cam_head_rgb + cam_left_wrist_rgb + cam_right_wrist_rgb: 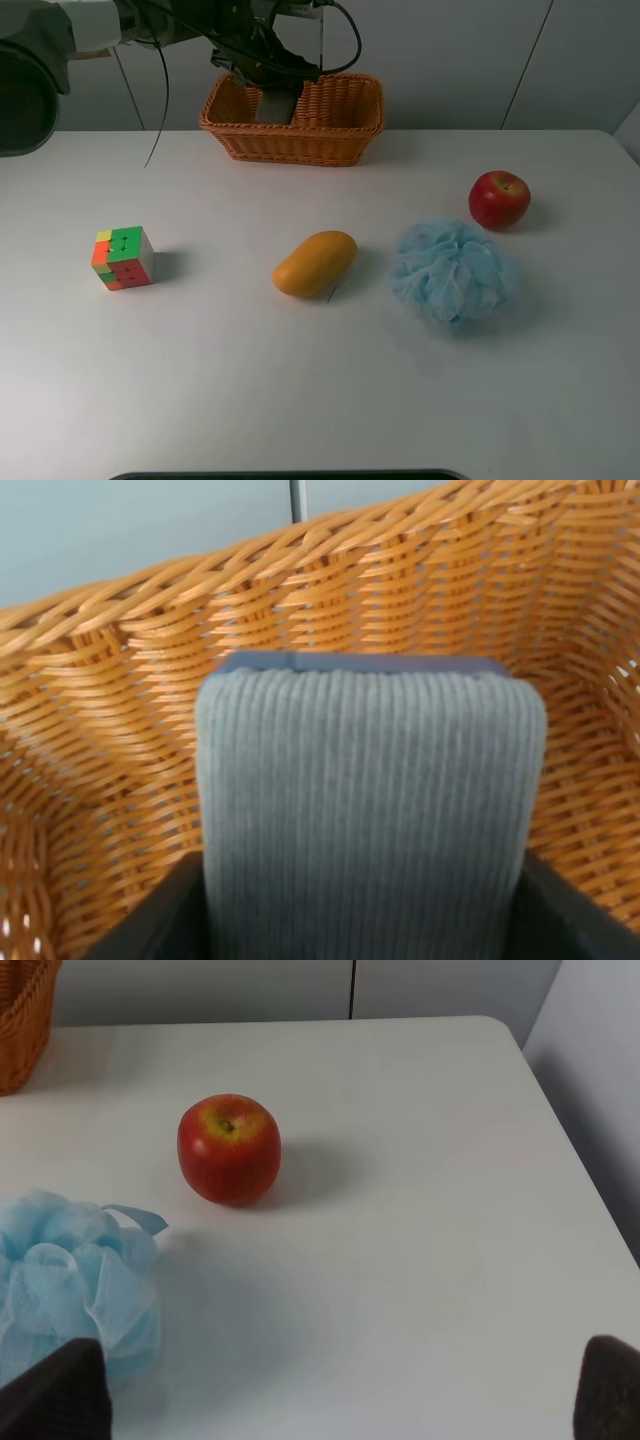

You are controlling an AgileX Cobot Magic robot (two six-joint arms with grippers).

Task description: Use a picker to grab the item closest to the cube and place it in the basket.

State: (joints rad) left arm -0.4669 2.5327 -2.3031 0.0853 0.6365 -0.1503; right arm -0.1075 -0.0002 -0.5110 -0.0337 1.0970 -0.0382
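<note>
The multicoloured cube [123, 258] sits on the white table at the left. My left gripper [270, 75] is over the wicker basket [330, 140] at the back and is shut on a grey ribbed pad [276, 107], which hangs inside the basket. In the left wrist view the pad [370, 810] fills the middle, with a dark finger on each side and the basket wall [100, 730] behind it. My right gripper [345, 1400] is open and empty; only its two dark fingertips [60, 1390] show. It is out of the exterior high view.
An orange mango [314, 264] lies mid-table. A blue bath pouf [452, 274] is to its right and a red apple [499, 199] lies behind that. Both also show in the right wrist view, the pouf [70, 1280] and the apple [229, 1149].
</note>
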